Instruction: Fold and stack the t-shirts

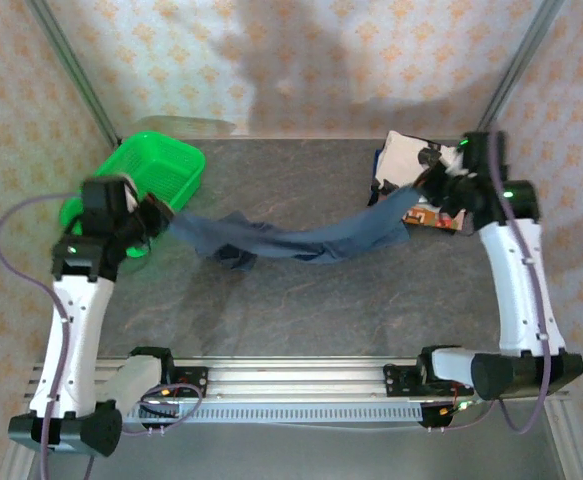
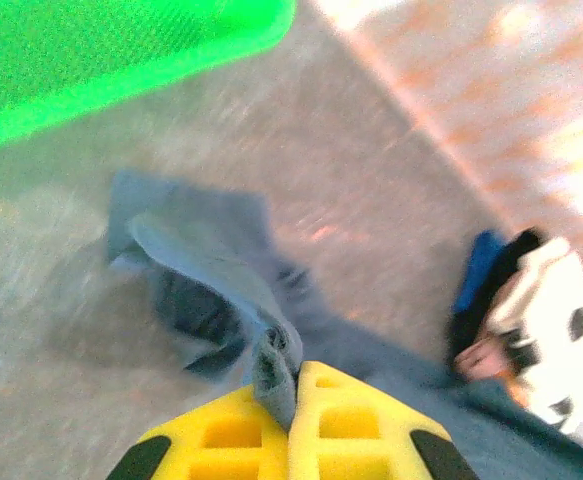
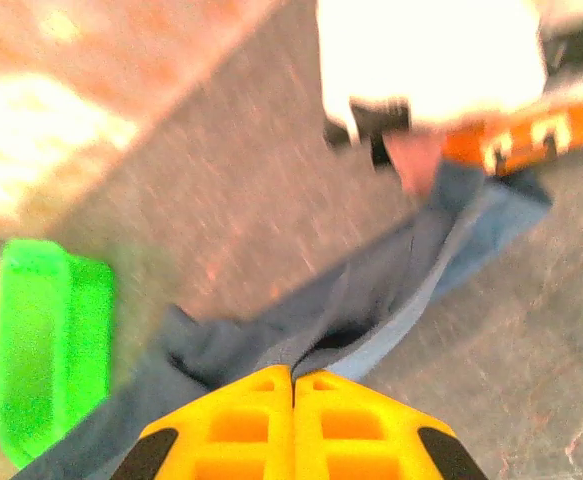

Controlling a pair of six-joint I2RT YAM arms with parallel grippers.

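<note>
**Near edge, top view.** The two arm bases sit side by side, with the bare grey table (image 1: 301, 310) beyond them.

**Mid-table.** The slate-blue t-shirt (image 1: 281, 243) hangs as a sagging band stretched between the two grippers. Its bunched middle hangs lowest; whether it touches the table cannot be told.

**Left end.** The left gripper (image 1: 161, 225) is clamped on the cloth. In the left wrist view (image 2: 293, 385) the yellow fingers (image 2: 371, 395) meet with a fold of the shirt (image 2: 221, 290) pinched between them. The rest of the cloth trails ahead in crumpled folds.

**Right end.** The right gripper (image 1: 418, 190) grips the opposite end of the same shirt. In the right wrist view (image 3: 293, 378) its fingers are pressed together, and the cloth (image 3: 371, 300) runs out from their tips.

**Far left.** The green mesh basket (image 1: 156, 172) stands just behind the left gripper.

**Far right.** The white t-shirt with black patches (image 1: 403, 155) lies touching the orange printed t-shirt (image 1: 433, 215). Both are just beside the right gripper, and the blue shirt's right end reaches this pile.
</note>
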